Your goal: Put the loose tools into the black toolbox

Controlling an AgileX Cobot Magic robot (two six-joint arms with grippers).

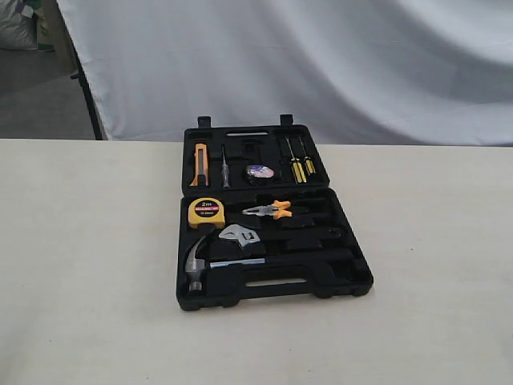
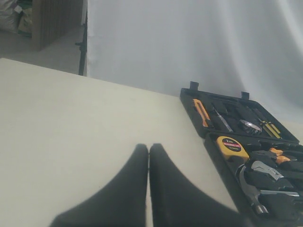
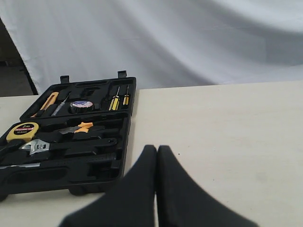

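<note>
The black toolbox (image 1: 353,277) lies open in the middle of the table. The claw hammer (image 1: 197,265) lies along its near half and the adjustable wrench (image 1: 240,236) just behind it. The small tape roll (image 1: 260,172) sits in the far half. The wrist views also show the hammer (image 2: 250,191), the wrench (image 3: 34,147) and the tape roll (image 3: 82,105). My left gripper (image 2: 149,147) is shut and empty above bare table, to the left of the box. My right gripper (image 3: 156,149) is shut and empty, to the right of the box (image 3: 124,156). Neither gripper shows in the exterior view.
A yellow tape measure (image 1: 206,211) and orange-handled pliers (image 1: 271,210) sit in the near half. A utility knife (image 1: 200,163) and yellow screwdrivers (image 1: 300,167) sit in the far half. A white cloth (image 1: 321,64) hangs behind the pale table (image 1: 88,273).
</note>
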